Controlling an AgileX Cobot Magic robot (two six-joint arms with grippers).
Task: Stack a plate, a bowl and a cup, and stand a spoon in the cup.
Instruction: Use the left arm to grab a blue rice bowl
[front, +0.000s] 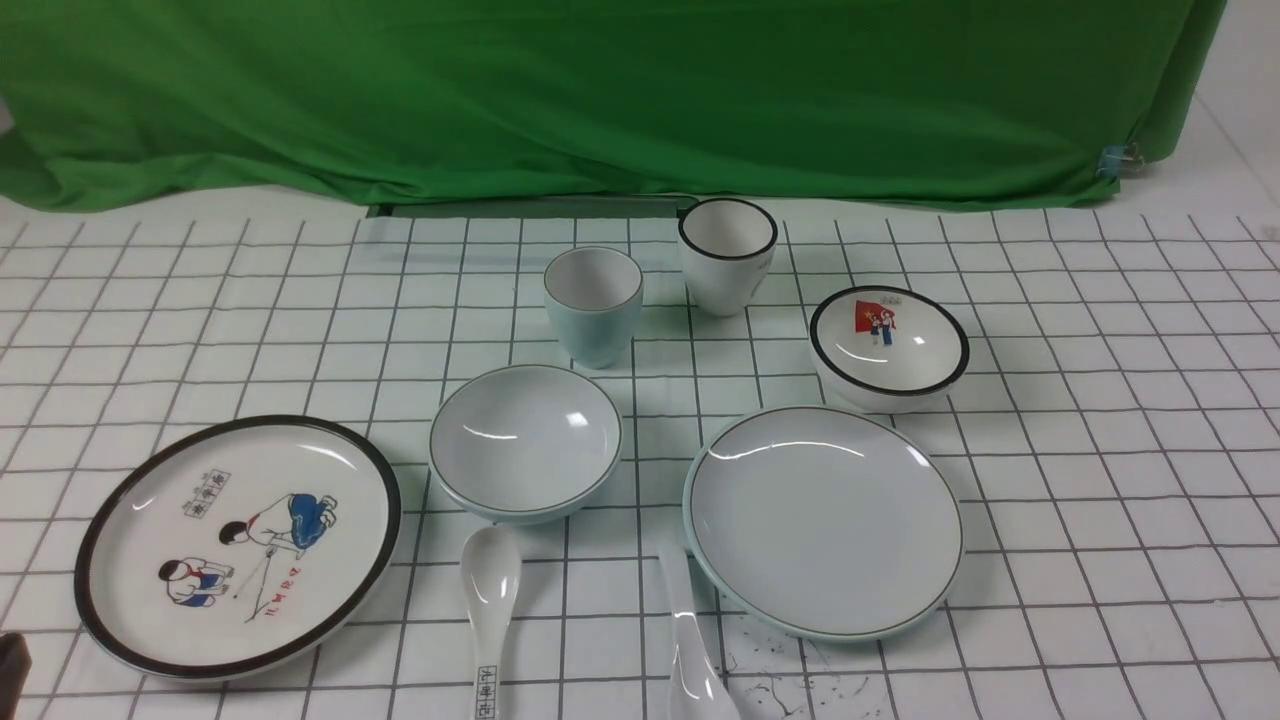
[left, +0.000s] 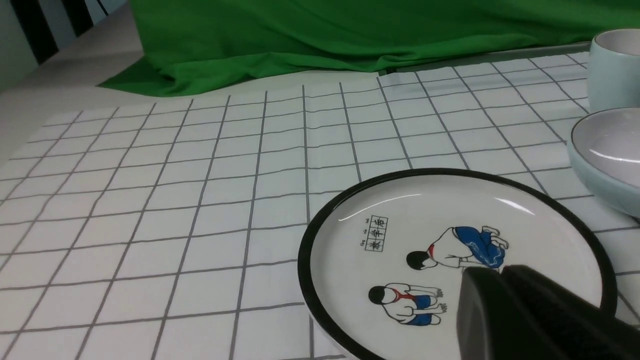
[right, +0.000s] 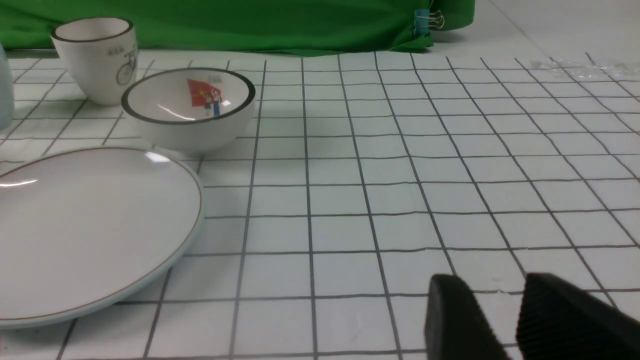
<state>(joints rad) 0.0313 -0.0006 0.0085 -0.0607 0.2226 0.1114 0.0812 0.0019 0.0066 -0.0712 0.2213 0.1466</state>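
Your left gripper (left: 492, 272) was pressed together near the cartoon plate (left: 400, 210); your right gripper (right: 492, 287) stood spread, holding nothing, near the plate (right: 90, 225).

The left gripper (left: 500, 272) is held with its jaws pressed together; the right gripper's (right: 492, 285) jaws are set apart, seemingly with nothing between them.

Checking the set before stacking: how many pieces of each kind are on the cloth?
Plates: 2 (blue-green plate, cartoon plate)
Bowls: 2 (blue-green bowl, black-rimmed bowl)
Cups: 2 (blue-green cup, black-rimmed cup)
Spoons: 2 (plain spoon, lettered spoon)
Total: 8
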